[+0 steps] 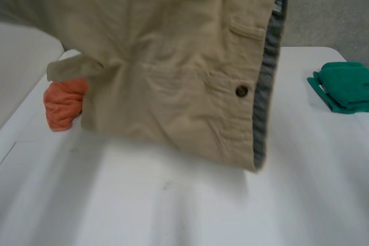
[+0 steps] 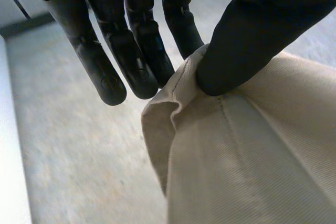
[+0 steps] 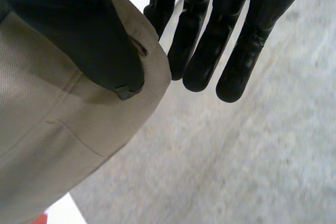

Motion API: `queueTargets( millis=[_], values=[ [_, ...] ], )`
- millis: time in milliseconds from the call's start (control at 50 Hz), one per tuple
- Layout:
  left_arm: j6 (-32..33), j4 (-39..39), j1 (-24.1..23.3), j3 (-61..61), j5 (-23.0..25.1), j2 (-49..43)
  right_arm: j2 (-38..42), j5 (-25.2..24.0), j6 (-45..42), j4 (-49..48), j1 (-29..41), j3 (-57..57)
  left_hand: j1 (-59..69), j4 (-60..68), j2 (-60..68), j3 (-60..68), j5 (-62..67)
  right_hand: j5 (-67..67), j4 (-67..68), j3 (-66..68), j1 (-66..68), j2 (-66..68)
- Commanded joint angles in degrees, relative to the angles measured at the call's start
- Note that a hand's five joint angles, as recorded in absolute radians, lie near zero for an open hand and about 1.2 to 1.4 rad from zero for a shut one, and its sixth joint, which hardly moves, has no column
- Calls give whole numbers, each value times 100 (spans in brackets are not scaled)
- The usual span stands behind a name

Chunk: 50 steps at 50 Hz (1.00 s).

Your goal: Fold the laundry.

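High over the table (image 1: pixel 190 211), a beige garment (image 1: pixel 173 73) is held up by both hands and hangs as a broad sheet. The left hand (image 2: pixel 131 51) is seen with its thumb (image 2: pixel 247 40) pressed on a stitched edge of the garment. The cloth is pinched there between that thumb and the nearest finger. The other fingers are held straight and close together just beside the edge, free of the cloth. The right hand (image 3: pixel 210 40) is posed likewise: its thumb (image 3: pixel 79 30) is clamped on a rounded, seamed edge of the garment against one finger, while the remaining fingers are stretched straight alongside. Both hands are matt black, with smooth, rounded fingertips.

The garment is woven in a fine diagonal twill, soft and creased. Along its side toward the robot's right, a band (image 1: pixel 268 73) lined with grey striped cloth runs downward. A dark round button (image 1: pixel 242 91) and a pocket flap (image 1: pixel 248 30) are sewn near it. A narrow tab (image 1: pixel 72 70) juts from the garment's opposite side. Whether the garment's lowest corner touches the table cannot be told.

A crumpled orange cloth (image 1: pixel 62 105) lies partly hidden behind the garment on the robot's left. A folded green cloth (image 1: pixel 346 87) lies well apart from the garment on the robot's right. The table below the garment is smooth and white.
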Motion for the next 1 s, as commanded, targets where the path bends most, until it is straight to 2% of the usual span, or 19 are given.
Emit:
queueTargets(
  millis=[20, 80, 140, 180, 240, 300, 320, 340, 360, 380, 400, 480, 580, 720, 800, 900, 1000],
  values=[
    [91, 44, 92, 253, 37, -1716, 1267, 67, -87, -42, -63, -28, 1493, 1110, 1139, 1162, 1392, 1434, 1184, 1219, 2399, 1267],
    [187, 194, 110, 385, 37, -2289, 1759, 84, -105, -77, -54, -107, 1493, 1110, 1139, 1162, 1392, 1434, 1184, 1219, 2399, 1267],
    [477, 535, 145, 648, 45, -3333, 2339, 119, -140, -112, -45, -283, 1493, 1110, 1139, 1162, 1392, 1434, 1184, 1219, 2399, 1267],
    [574, 651, 136, 763, 54, -3625, 2777, 172, -262, -199, -27, -449, 1493, 1110, 1139, 1162, 1392, 1434, 1184, 1219, 2399, 1267],
    [724, 967, 92, 1149, 98, -4407, 3201, 304, -490, -358, -27, -573, 1493, 1110, 1139, 1162, 1392, 1434, 1184, 1219, 2399, 1267],
    [715, 1239, 39, 1518, 300, -5032, 3728, 681, -807, -665, -10, -827, 1428, 1046, 1074, 1097, 1327, 1434, 1184, 1219, 2399, 1267],
    [715, 1318, 13, 1606, 387, -5173, 3842, 839, -903, -744, -1, -932, -71, -454, -425, -402, -172, 1434, 1184, 1219, 2399, 1267],
    [715, 1397, -13, 1694, 475, -5305, 4044, 1136, -1139, -902, 8, -1081, -2451, -2834, -2805, -2782, -2552, -1425, -1675, -1639, -460, -1591],
    [724, 1537, -83, 1886, 615, -5523, 4141, 1304, -1272, -973, 8, -1161, -5507, -5890, -5861, -5838, -5608, -4034, -4284, -4249, -3070, -4201],
    [724, 1591, -110, 1975, 652, -5604, 4212, 1471, -1413, -1043, 16, -1231, -5423, -5806, -5777, -5754, -5524, -5566, -5816, -5781, -4601, -5733],
    [724, 1626, -119, 2063, 678, -5683, 4265, 1630, -1580, -1105, 17, -1302, -5169, -5552, -5523, -5500, -5270, -5566, -5816, -5781, -4601, -5733],
    [715, 1644, -163, 2161, 591, -5658, 4135, 2175, -2388, -1290, 17, -1364, -5507, -5890, -5861, -5838, -5608, -5566, -5816, -5781, -4601, -5733],
    [715, 1644, -128, 1627, 362, -5071, 3590, 2290, -2522, -1194, 25, -1119, -5507, -5890, -5861, -5838, -5608, -5566, -5816, -5781, -4601, -5733],
    [724, 1574, -93, 141, 344, -3910, 2395, 2185, -2530, -500, 34, 392, -5419, -5801, -5773, -5750, -5520, -5566, -5816, -5781, -4601, -5733],
    [724, 1101, -66, -1061, 362, -3014, 1788, 2123, -2592, -139, 43, 1403, -5099, -5482, -5453, -5430, -5200, -5566, -5816, -5781, -4601, -5733],
    [706, 362, 4, -1802, 397, -2625, 1190, 2062, -2601, 266, 52, 2571, -4763, -5146, -5117, -5094, -4864, -5566, -5816, -5781, -4601, -5733],
    [724, 53, 241, -2488, 537, -2616, 978, 1501, -2741, -41, 52, 3872, -3453, -3836, -3807, -3784, -3554, -5206, -5456, -5420, -4241, -5372]
  ],
)
